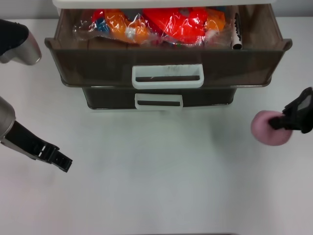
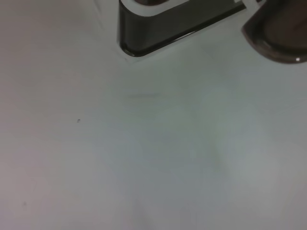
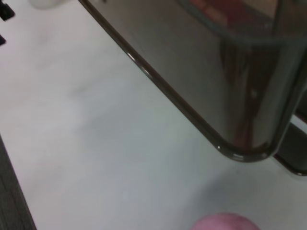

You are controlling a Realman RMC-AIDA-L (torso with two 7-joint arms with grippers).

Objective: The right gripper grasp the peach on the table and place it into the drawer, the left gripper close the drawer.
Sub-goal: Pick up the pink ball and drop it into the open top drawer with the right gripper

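Gripping peach on table: right end effector; packets (head and right wrist views); left end effector unreadable.

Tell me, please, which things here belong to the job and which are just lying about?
Job: peach at the right hand; open top drawer; left hand; table.
Lying about: wrapped packets and a pen inside the drawer; lower drawer.
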